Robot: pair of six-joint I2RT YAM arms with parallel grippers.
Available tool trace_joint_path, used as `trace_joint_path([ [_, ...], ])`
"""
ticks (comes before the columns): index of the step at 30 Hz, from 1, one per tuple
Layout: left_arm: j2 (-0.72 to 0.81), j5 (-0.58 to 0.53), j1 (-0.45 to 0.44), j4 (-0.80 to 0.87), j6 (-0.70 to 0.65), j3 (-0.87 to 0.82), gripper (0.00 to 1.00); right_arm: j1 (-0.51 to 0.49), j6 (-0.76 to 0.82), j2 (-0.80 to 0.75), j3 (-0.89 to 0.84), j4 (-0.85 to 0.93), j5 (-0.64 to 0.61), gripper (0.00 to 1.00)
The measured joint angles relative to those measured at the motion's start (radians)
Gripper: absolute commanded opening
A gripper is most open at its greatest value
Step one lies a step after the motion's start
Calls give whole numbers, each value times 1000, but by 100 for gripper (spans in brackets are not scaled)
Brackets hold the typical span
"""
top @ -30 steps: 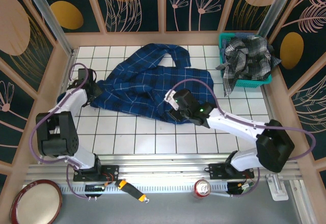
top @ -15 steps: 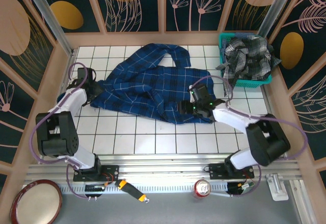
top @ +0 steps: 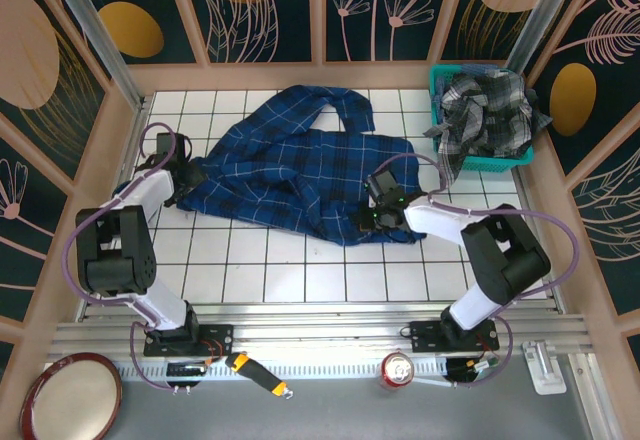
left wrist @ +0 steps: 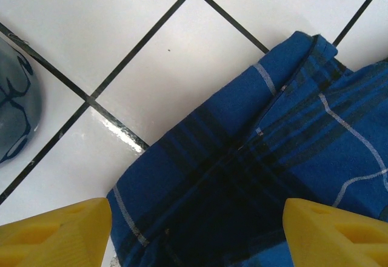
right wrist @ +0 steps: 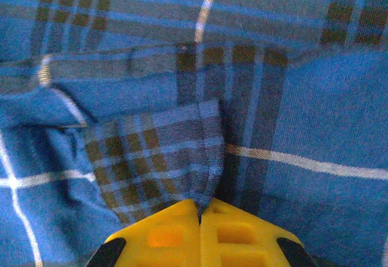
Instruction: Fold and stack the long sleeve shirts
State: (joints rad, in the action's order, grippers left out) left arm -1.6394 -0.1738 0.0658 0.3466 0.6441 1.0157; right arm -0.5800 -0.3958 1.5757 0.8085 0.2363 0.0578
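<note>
Now, navy shirt (top: pixel 300 175): spread rumpled across the counter (top: pixel 300 270); soft, light and limp, best pinched at hem or cuff.
Grey checked shirt (top: pixel 485 110): heaped in the basket (top: pixel 438 80).
Right hand (right wrist: pixel 200 209): my fingers together at a raised fold by the near hem; cloth caught.
Left hand (left wrist: pixel 194 233): fingers apart over the shirt's left edge.
Change: a second ago my right hand stood apart, further left.

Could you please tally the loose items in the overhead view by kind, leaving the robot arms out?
Plaid shirts: 2 (navy-blue shirt, grey checked shirt)
teal basket: 1
drink can: 1
orange-handled tool: 1
round dish: 1
Total: 6
</note>
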Motion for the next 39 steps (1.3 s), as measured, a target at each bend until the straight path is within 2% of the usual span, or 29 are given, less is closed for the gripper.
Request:
trace_joint_path([
  [6,-11,6,0,-6,0,6,75,22,0,-230,68,133,-95,0],
  [11,-21,9,0,-7,-1,8,75,97,-8,-460,118,190,-173,0],
  [16,-28,8,0,-10,-1,8,74,168,-40,-589,76,206,-200,0],
  [19,-28,6,0,-11,-1,8,75,226,-57,-611,19,213,-216,0],
  [25,-26,-15,0,-11,-1,8,75,385,-68,-573,-135,182,-148,0],
  [34,24,-13,0,-6,-5,19,74,434,-78,-539,-182,113,-63,0],
  [39,52,71,0,-19,-21,15,74,435,-78,-541,-182,79,-41,0],
])
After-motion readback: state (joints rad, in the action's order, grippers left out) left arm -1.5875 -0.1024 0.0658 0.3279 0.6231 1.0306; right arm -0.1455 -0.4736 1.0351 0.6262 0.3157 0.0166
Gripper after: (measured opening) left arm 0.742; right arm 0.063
